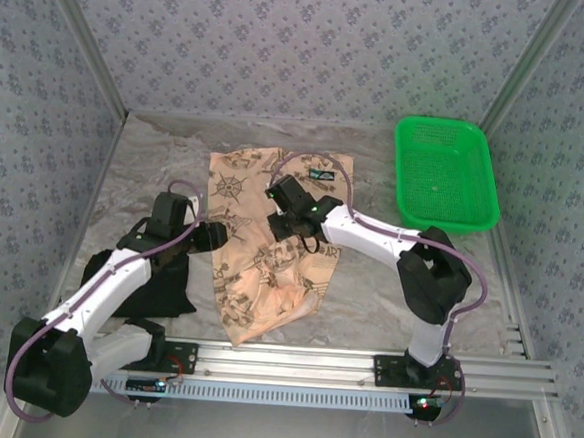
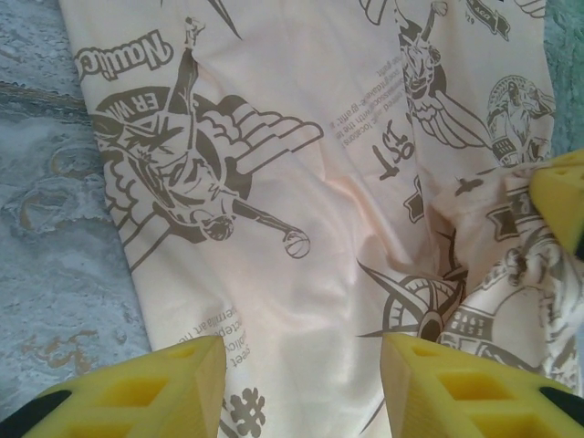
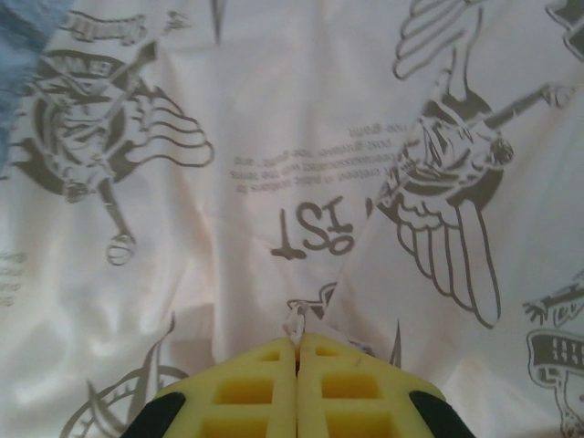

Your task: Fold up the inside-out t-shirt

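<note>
- The worktop (image 1: 368,284), marbled grey and walled in by patterned paper, carries the inside-out t-shirt (image 1: 242,187). The shirt lies a little left of centre, running from the far middle toward the near edge, and its lower part is rumpled.
- The right gripper (image 3: 297,345) has its fingers pressed together on a small pucker of cloth near the shirt's middle. The bite looks thin (barely a tuft at the tips), so a lift could let it slip free or raise one layer alone.
- The left gripper (image 2: 301,365) hangs about half open over the shirt's left side with nothing between its fingers. If the right arm pulls before the left takes hold, the shirt may drag and bunch rather than fold.
- A plain black garment (image 1: 162,290) lies toward the left edge under the left arm, just beside the shirt, and a low sweep could snag it.
- The green basket (image 1: 444,224) in the far right corner stands well apart and seems no hazard.
</note>
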`<move>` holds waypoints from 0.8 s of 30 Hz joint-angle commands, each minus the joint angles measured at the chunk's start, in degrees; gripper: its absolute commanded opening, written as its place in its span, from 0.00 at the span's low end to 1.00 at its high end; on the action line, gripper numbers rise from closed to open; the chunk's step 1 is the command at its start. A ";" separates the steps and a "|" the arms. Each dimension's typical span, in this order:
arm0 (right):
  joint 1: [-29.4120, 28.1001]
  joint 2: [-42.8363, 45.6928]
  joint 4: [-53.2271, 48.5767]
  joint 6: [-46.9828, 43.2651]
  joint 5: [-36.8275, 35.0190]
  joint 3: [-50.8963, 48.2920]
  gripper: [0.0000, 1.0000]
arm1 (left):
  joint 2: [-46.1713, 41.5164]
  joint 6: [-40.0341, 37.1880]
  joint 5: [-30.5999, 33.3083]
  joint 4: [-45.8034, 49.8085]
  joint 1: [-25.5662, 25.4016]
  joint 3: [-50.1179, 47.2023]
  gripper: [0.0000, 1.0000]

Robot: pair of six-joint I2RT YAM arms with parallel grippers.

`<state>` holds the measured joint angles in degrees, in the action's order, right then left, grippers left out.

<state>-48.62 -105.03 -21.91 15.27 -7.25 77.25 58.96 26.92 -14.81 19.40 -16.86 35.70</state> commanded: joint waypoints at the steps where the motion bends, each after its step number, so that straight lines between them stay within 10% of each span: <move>1: 0.00 -0.25 1.95 4.39 -2.58 -1.31 0.12 | 0.52 1.36 -1.70 -1.88 0.17 -0.28 0.49; 17: 9.86 18.74 1.27 -2.21 -12.77 -12.41 0.72 | 12.67 -0.84 -1.21 -4.41 -0.80 9.56 0.47; 24: 17.08 14.43 -2.58 -1.38 -2.03 -5.62 0.71 | 20.85 -4.04 1.13 -1.82 0.24 18.46 0.47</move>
<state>-33.23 -89.30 -22.28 14.52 -13.21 69.12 77.38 25.15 -14.81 16.51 -17.21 50.94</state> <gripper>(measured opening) 0.715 0.474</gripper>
